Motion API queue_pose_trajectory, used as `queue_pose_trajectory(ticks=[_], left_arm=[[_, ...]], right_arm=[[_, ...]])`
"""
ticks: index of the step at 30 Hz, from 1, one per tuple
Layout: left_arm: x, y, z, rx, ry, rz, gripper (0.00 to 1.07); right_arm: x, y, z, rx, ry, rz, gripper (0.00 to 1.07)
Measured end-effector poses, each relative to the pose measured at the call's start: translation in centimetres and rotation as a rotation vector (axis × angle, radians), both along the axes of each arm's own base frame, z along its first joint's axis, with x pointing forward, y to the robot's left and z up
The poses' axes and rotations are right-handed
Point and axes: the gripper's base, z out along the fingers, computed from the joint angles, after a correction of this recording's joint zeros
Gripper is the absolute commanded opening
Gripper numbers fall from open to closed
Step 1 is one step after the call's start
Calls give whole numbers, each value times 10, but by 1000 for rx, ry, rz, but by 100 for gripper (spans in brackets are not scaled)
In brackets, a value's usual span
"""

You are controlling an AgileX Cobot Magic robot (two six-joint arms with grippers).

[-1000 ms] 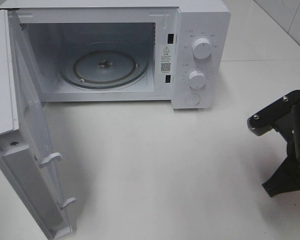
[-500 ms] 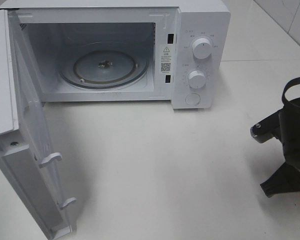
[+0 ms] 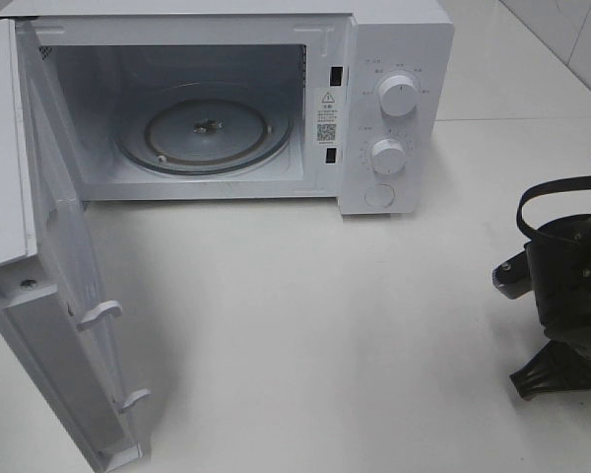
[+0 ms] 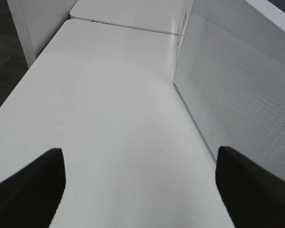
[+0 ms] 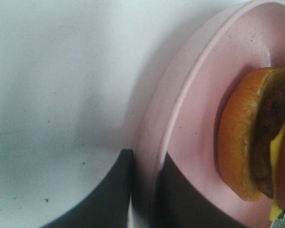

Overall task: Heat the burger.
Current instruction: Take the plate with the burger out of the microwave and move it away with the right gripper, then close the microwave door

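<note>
The burger (image 5: 256, 142) shows only in the right wrist view, with an orange-brown bun, dark patty, yellow cheese and red tomato. It stands on a pink plate (image 5: 199, 104). My right gripper (image 5: 146, 156) is shut on the plate's rim, one dark finger outside the rim and one inside. In the exterior high view that gripper (image 3: 561, 372) sits low at the table's right edge, and burger and plate are out of sight there. My left gripper (image 4: 140, 156) is open over bare table, nothing between its fingers.
The white microwave (image 3: 394, 59) stands at the back with its glass turntable (image 3: 207, 128) bare. Its door (image 3: 59, 296) is swung wide toward the front left. My left gripper is beside the door's meshed outer face (image 4: 237, 85).
My right arm has come a little further into view from the right edge and turned, its gripper sinking slightly. The microwave and door have not moved.
</note>
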Motion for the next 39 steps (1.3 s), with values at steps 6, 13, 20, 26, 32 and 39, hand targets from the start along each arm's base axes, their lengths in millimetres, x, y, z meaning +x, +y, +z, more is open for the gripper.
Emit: queue_pose_trajectory(ticks=[6, 13, 20, 26, 32, 39], left_arm=[[0, 0, 0, 0, 0, 0, 82], [0, 0, 0, 0, 0, 0, 82], [0, 0, 0, 0, 0, 0, 82], [0, 0, 0, 0, 0, 0, 82], [0, 0, 0, 0, 0, 0, 82], [0, 0, 0, 0, 0, 0, 82]], right_arm=[[2, -2, -3, -12, -6, -7, 15], [2, -3, -2, -22, -9, 2, 41], [4, 4, 14, 27, -29, -2, 51], [2, 9, 34, 131, -57, -12, 51], [-2, 15, 73, 265, -96, 73, 52], [-12, 17, 111, 391, -141, 196, 67]])
